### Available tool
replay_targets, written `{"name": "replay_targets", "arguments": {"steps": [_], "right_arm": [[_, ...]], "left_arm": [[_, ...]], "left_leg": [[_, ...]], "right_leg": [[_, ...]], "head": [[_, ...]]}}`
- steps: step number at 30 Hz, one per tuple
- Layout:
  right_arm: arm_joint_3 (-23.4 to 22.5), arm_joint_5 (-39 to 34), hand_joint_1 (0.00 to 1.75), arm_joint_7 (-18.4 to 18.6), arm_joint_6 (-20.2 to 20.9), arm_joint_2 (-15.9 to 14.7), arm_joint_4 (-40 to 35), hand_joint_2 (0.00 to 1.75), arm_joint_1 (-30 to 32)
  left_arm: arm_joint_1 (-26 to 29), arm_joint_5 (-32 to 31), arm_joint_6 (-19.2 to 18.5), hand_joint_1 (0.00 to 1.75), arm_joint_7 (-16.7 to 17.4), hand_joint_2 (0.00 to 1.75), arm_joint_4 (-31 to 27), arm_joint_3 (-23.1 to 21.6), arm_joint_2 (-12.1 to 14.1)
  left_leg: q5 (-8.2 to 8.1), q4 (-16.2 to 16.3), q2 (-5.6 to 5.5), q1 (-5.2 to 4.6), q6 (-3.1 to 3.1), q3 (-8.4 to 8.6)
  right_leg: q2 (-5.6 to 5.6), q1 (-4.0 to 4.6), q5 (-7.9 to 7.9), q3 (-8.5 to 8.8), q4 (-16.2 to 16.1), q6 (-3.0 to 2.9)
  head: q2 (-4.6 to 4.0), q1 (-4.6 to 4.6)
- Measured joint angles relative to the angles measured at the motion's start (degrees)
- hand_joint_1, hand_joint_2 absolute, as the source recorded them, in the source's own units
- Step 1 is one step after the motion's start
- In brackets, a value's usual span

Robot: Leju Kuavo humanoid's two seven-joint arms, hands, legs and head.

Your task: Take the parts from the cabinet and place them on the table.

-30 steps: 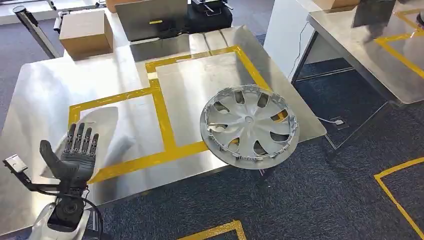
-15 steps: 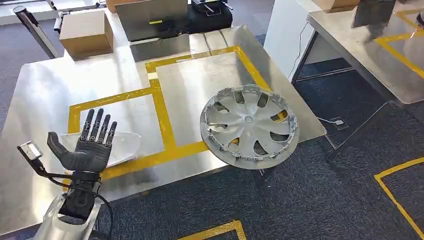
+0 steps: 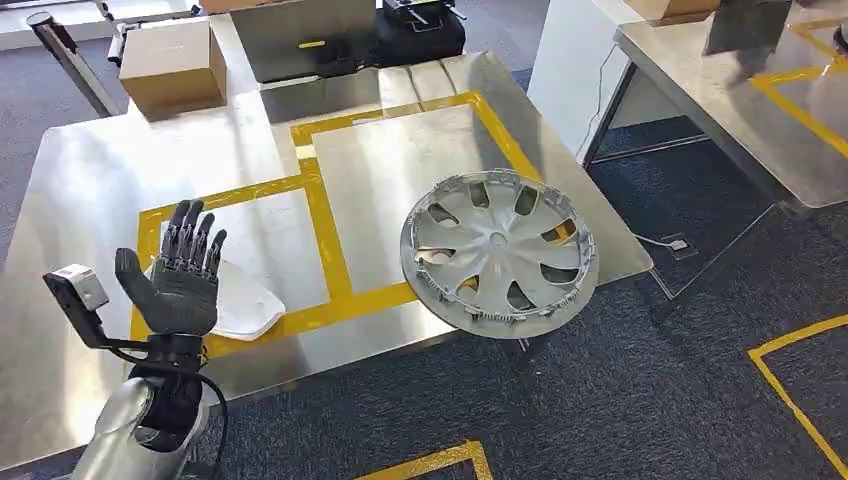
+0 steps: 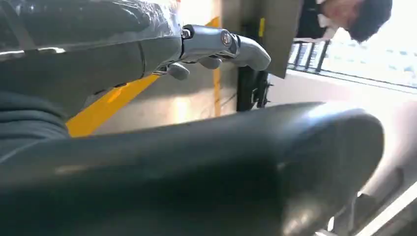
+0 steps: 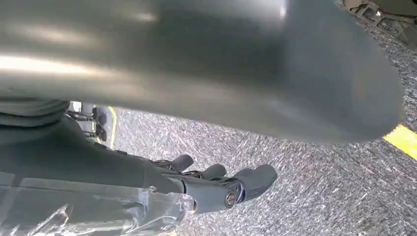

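Left hand: my left hand (image 3: 183,275) is raised over the near-left part of the counter (image 3: 90,190), fingers spread and straight, nothing in it; palm faces me, above the white part.
Right hand: my right hand (image 5: 216,184) hangs low over grey carpet, fingers loosely extended and apart, nothing visibly held; looks empty.
White part: flat white piece (image 3: 240,300) lies on the counter near the front edge, inside the left yellow-taped box, partly hidden behind my left hand; can't tell if the fingers touch it, looks apart.
Wheel cover: silver wheel cover (image 3: 498,252) rests at the front-right corner of the counter, across the near-right corner of the right taped box, its near rim overhanging the front edge.
Yellow tape: yellow tape (image 3: 325,235) marks two boxes, one part at each.
Far edge: cardboard box (image 3: 172,62) at the far-left corner, dark equipment (image 3: 420,30) along the far edge.
Second counter: another steel counter (image 3: 720,90) stands well apart to the right.
Progress: two parts sit on the counter, both hands free; I can't tell that the white part's placing is done.
Left to do: cabinet can't be checked from these views, so whether more parts wait there I can't tell; if so, next is going for another one.
Risk: wheel cover overhang could tip if bumped.
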Motion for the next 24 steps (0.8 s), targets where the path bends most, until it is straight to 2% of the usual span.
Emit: {"name": "replay_targets", "arguments": {"steps": [4, 6, 10, 17, 24], "right_arm": [[-0.1, -0.3, 0.0, 0.0, -0.7, 0.1, 0.0, 0.0, 0.3], [-0.1, -0.6, 0.0, -0.1, -0.9, 0.2, 0.0, 0.0, 0.4], [-0.1, -0.8, 0.0, -0.2, -1.0, 0.3, 0.0, 0.0, 0.5], [-0.2, -0.8, 0.0, -0.1, -1.4, 0.5, -0.2, 0.0, 0.6], [-0.4, -0.8, 0.0, -0.2, -1.5, 0.8, -0.3, 0.0, 0.6]], "left_arm": [[-0.3, -13.6, 8.7, 0.0, 1.2, 0.0, -7.0, -4.1, 0.0], [-0.6, -17.9, 11.5, 0.0, 1.5, 0.0, -9.9, -6.3, 0.0], [-0.6, -20.6, 13.5, 0.0, 1.8, 0.0, -13.8, -9.4, 0.0], [-0.7, -30.6, 19.4, 0.0, 0.6, 0.0, -20.3, -16.4, -0.1], [-1.0, -31.0, 20.1, 0.0, 1.1, 0.0, -23.1, -20.4, -0.1]], "left_leg": [[0.0, 0.0, 0.0, 0.0, 0.0, 0.0], [0.0, 0.0, -0.01, 0.0, 0.0, 0.0], [-0.01, 0.0, 0.01, 0.0, 0.0, 0.01], [-0.01, 0.0, 0.0, 0.0, 0.0, 0.02], [-0.01, 0.0, 0.0, 0.0, 0.01, 0.02]], "right_leg": [[0.01, 0.0, 0.0, 0.0, 0.0, 0.0], [-0.01, 0.0, 0.0, 0.03, 0.0, 0.0], [0.01, 0.0, 0.0, 0.02, -0.1, 0.0], [0.0, 0.0, 0.0, 0.04, -0.1, 0.01], [0.0, 0.0, 0.0, 0.04, -0.1, 0.01]], "head": [[0.0, 0.0], [0.0, 0.0], [0.0, 0.0], [0.0, 0.0], [0.0, 0.02]]}}
